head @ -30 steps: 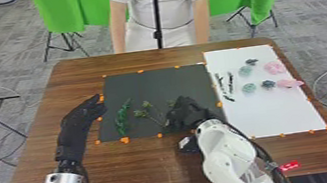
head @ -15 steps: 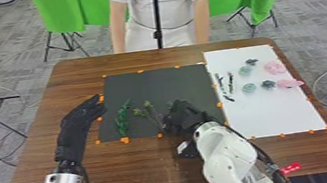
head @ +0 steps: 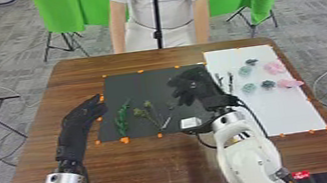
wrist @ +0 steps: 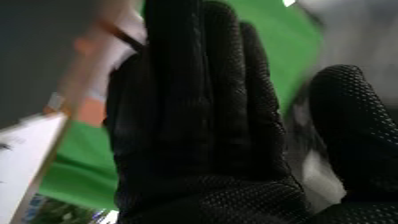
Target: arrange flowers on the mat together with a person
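On the left part of the dark mat (head: 133,90) lie a green leafy stem (head: 122,118), a yellowish-green sprig (head: 151,112) and a thin pale-tipped stem (head: 168,118). My right hand (head: 197,86) is over the mat's right side, beside the white sheet, its fingers straight. In the right wrist view the same hand (wrist: 209,135) has straight fingers and the thumb apart, with nothing visibly held. My left hand (head: 82,114) stays at the mat's left edge, open. Dark twigs (head: 230,82), pink flowers (head: 274,68) and bluish-green flowers (head: 249,88) lie on the white sheet (head: 275,116).
Both mats rest on the brown wooden table (head: 143,170), with orange tape marks (head: 125,140) along their edges. A small white box-like part (head: 191,123) is at my right wrist. A red tag (head: 301,175) is near the table's front edge.
My right hand has risen higher above the dark mat, away from the stems, and its fingers have spread straighter. The pale-tipped stem is now uncovered. My left hand has not moved.
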Controlling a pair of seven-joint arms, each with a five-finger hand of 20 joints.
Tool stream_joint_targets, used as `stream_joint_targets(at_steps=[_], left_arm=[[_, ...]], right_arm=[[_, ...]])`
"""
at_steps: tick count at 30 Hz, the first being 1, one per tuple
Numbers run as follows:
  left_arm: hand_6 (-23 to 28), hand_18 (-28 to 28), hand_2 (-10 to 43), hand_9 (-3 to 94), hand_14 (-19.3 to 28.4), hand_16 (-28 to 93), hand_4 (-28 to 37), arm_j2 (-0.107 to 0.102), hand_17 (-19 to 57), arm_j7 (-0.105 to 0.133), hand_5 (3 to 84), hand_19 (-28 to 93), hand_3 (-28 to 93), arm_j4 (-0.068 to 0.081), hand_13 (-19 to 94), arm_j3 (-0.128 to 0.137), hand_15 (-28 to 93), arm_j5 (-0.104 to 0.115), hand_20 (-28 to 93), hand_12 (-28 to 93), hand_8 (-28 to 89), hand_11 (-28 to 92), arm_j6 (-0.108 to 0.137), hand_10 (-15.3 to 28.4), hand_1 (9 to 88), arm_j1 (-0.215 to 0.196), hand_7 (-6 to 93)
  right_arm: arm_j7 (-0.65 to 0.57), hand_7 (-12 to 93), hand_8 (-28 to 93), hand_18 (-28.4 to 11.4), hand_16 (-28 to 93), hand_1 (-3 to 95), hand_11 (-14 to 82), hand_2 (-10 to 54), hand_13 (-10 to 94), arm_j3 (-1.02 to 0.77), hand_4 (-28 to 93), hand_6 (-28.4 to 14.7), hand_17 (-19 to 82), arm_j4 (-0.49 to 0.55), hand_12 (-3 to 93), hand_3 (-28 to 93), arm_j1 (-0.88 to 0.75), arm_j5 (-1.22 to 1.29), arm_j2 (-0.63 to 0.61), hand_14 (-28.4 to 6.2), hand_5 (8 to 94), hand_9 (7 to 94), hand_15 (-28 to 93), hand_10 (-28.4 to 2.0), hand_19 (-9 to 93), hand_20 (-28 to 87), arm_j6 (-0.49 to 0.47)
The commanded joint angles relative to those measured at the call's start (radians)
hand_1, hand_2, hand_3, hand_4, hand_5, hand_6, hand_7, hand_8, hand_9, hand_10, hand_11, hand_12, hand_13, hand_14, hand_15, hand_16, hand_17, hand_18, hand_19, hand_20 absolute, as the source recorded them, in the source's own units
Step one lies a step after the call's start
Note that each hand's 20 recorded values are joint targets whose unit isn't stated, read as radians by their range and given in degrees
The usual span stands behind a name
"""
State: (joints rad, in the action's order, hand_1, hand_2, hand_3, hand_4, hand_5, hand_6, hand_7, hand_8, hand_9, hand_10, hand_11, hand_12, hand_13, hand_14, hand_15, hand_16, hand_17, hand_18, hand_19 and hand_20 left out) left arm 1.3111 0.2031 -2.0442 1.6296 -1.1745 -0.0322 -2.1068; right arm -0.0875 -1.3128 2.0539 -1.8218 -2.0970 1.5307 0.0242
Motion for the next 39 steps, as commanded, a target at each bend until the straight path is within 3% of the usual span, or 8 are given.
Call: stream_joint_targets(at_steps=[1,2,4,8,13,24,39], left_arm=[[3.8,12.6,-3.3,44.0,17.6,5,-18.2,-0.003,5.3,0.029,46.1,9,64,0.001,36,-0.024,16,0.008,18,16,-5,19,0.004,13.6,24.5,-0.011,11.0],[3.8,12.5,-3.2,44.2,17.6,5,-18.2,-0.003,5.5,0.031,46.2,9,64,0.002,36,-0.026,16,0.008,18,16,-5,19,0.004,13.6,24.4,-0.010,10.9],[3.8,12.5,-3.0,44.2,17.6,5,-18.3,-0.003,5.6,0.036,46.3,9,64,0.002,36,-0.028,16,0.010,18,16,-5,19,0.007,13.5,24.3,-0.010,11.0],[3.8,12.5,-2.8,44.5,17.5,5,-18.5,-0.009,5.7,0.049,46.4,9,64,0.000,36,-0.030,15,0.014,18,16,-5,19,0.018,13.5,24.2,-0.010,11.1],[3.7,12.4,-2.8,44.8,17.3,5,-18.6,-0.009,5.9,0.061,46.6,9,65,-0.005,36,-0.026,15,0.015,18,16,-5,19,0.024,13.5,24.0,-0.015,11.3],[3.7,12.4,-2.8,45.1,17.2,5,-18.9,-0.011,5.9,0.072,46.7,9,65,-0.001,37,-0.022,15,0.015,18,16,-6,19,0.018,13.5,23.9,-0.009,11.6],[3.6,12.4,-2.8,45.1,17.3,5,-19.0,-0.004,5.9,0.060,46.7,9,65,-0.003,37,-0.013,16,0.021,18,16,-6,19,0.023,13.5,23.8,-0.021,11.6]], right_arm=[[0.263,11,-9,-16.2,23,16.3,8.4,5.5,49,-0.259,-11,-3.6,26,0.002,14.3,75,-0.136,0.664,-0.064,-16.7,57.4,59.6,15,-16.9,32,32,-0.187],[0.287,10,-8,-15.6,22,13.9,6.7,5.3,42,-0.278,-11,-3.0,22,0.001,13.4,76,-0.157,0.708,-0.069,-16.6,51.1,53.1,12,-16.2,22,30,-0.193],[0.323,9,-8,-14.7,20,11.2,5.3,5.1,35,-0.300,-13,-1.8,18,0.009,12.3,78,-0.207,0.773,-0.077,-16.0,44.2,46.4,9,-15.7,11,28,-0.177],[0.378,8,-8,-13.8,18,7.1,4.0,4.6,30,-0.329,-14,-0.6,17,0.023,11.2,80,-0.286,0.856,-0.052,-14.5,38.3,41.0,7,-15.2,5,26,-0.156],[0.409,8,-9,-13.1,16,4.8,3.8,3.8,28,-0.341,-15,-0.2,17,0.024,10.7,82,-0.332,0.884,-0.012,-13.6,36.7,39.8,6,-14.6,3,25,-0.136],[0.420,9,-9,-12.8,15,4.5,4.1,3.8,30,-0.348,-16,-0.4,18,0.023,10.5,83,-0.339,0.898,-0.021,-13.3,37.4,40.6,8,-14.7,2,27,-0.120],[0.422,10,-9,-12.9,15,4.9,4.8,4.1,32,-0.361,-16,-0.6,19,0.029,11.0,84,-0.352,0.915,-0.012,-13.3,38.7,42.7,10,-14.9,3,27,-0.073]])
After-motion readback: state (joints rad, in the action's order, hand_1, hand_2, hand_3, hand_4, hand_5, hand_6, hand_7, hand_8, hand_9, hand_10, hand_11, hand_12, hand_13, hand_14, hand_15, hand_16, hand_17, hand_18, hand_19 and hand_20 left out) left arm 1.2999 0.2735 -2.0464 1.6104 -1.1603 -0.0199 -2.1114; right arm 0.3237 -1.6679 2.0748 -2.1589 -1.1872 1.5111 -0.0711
